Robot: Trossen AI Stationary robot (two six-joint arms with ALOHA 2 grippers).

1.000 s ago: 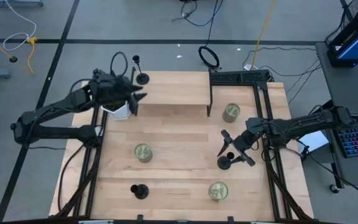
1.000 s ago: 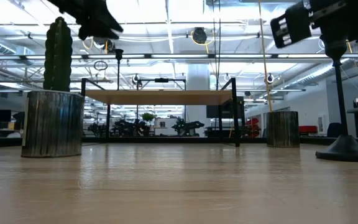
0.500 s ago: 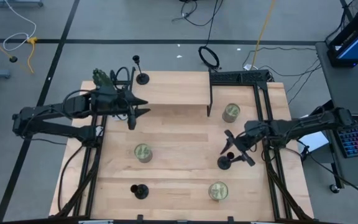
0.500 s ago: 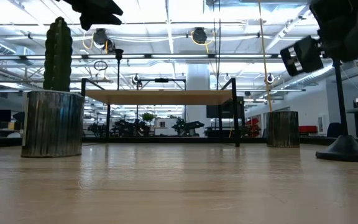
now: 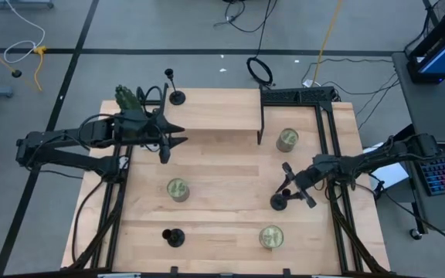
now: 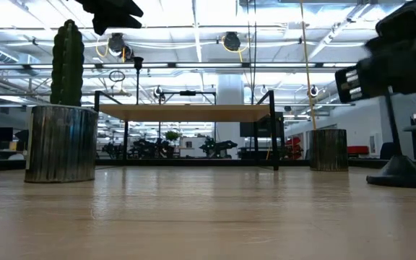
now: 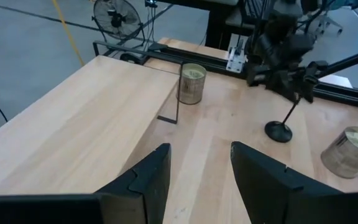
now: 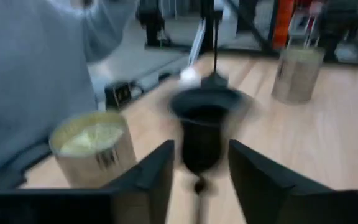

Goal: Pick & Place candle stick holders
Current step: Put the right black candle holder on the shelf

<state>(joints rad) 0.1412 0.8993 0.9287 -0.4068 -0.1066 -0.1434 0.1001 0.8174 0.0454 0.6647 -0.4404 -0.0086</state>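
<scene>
One black candle stick holder (image 5: 279,203) stands on its round base at the table's right. My right gripper (image 5: 297,185) is at its top, open, with one finger on either side of the small cup (image 8: 202,134). A second holder (image 5: 176,96) stands on the raised shelf, at its left end. A third (image 5: 174,237) stands near the front left. My left gripper (image 5: 170,143) hovers open above the table by the shelf's left end, with nothing between its fingers (image 7: 148,183). My right gripper comes at the holder's cup (image 8: 211,149) about level from the table's right side, one finger on each side of it. The view is blurred, and I cannot tell whether the fingers touch the cup. The holder stands upright with its base (image 6: 403,173) on the table.
Three squat greenish-gold jars stand at the middle left (image 5: 178,189), the far right (image 5: 287,140) and the near right (image 5: 271,237). A raised wooden shelf (image 5: 215,112) spans the far middle. A green plant (image 5: 128,96) is at the far left corner.
My right gripper has come down beside the right-hand holder, level with its cup. My left gripper has swung a little from the far left corner toward the table's near edge and then kept still. The holders and jars have stayed where they were.
</scene>
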